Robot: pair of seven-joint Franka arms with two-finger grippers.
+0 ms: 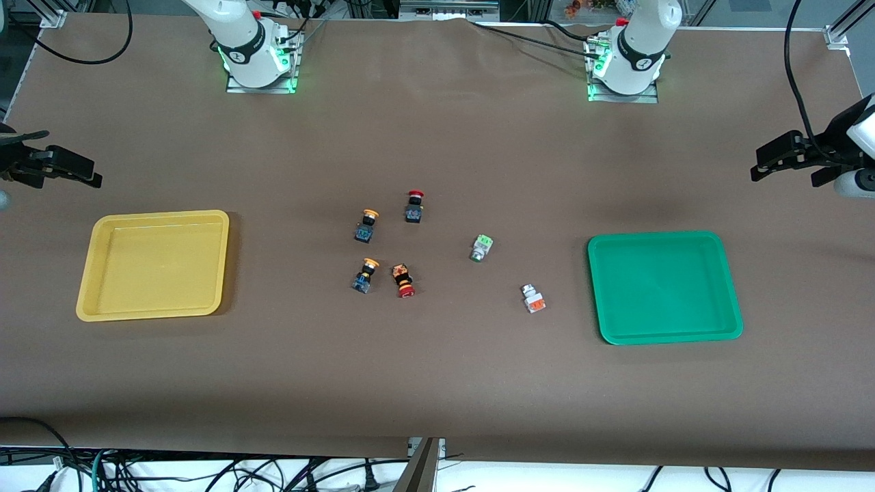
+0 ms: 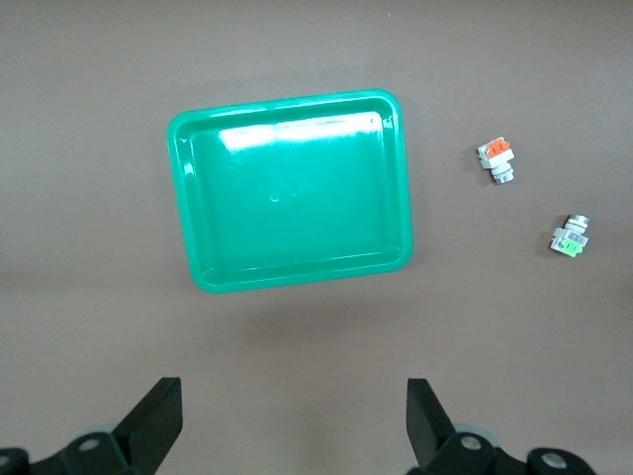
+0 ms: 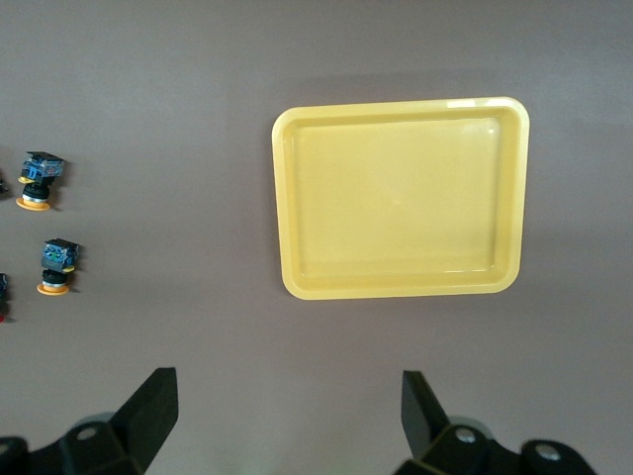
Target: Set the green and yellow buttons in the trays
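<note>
A brown surface (image 1: pixel 437 383) carries both trays, bare: the yellow tray (image 1: pixel 87 273) at the right arm's end, the green tray (image 1: pixel 730 287) at the left arm's. Between them lie the buttons (image 1: pixel 367 225). We judge them light, rigid and prone to rolling, best pinched across the body. The left pincer (image 2: pixel 294 421) and right pincer (image 3: pixel 289 416) hover spread, holding nothing.

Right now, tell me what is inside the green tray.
Nothing lies in the green tray: its whole floor shows bare in the front and left wrist views, and nothing covers it. The yellow tray is likewise bare.
</note>
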